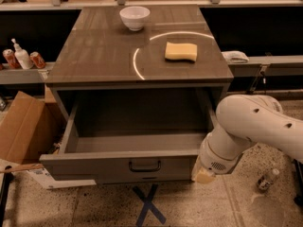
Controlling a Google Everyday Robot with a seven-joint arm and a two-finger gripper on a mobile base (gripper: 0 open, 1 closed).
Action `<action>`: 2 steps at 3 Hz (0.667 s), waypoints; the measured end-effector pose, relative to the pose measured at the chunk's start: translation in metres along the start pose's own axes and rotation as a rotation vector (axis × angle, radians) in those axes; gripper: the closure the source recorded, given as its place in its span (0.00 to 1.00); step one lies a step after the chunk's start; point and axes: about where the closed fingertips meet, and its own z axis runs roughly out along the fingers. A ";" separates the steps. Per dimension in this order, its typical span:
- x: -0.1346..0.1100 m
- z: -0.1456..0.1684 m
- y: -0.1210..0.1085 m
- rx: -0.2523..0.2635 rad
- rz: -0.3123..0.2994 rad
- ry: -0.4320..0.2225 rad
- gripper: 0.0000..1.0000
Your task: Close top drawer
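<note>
The top drawer (118, 166) of the grey cabinet stands pulled far out, and its inside looks empty. Its front panel faces me, with a small dark pull handle (144, 166) at centre. My gripper (204, 175) is at the right end of the front panel, low, right by the drawer's front right corner. The bulky white arm (251, 129) stretches from it to the right. I cannot tell whether the gripper touches the panel.
A white bowl (134, 17) and a yellow sponge (181, 51) lie on the cabinet top (94, 56). A cardboard box (23, 126) stands on the floor at left. A blue tape cross (147, 204) marks the floor in front. A small bottle (268, 179) lies at right.
</note>
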 end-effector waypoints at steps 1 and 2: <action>-0.012 0.009 -0.019 0.033 -0.018 -0.044 1.00; -0.023 0.016 -0.036 0.046 -0.026 -0.061 1.00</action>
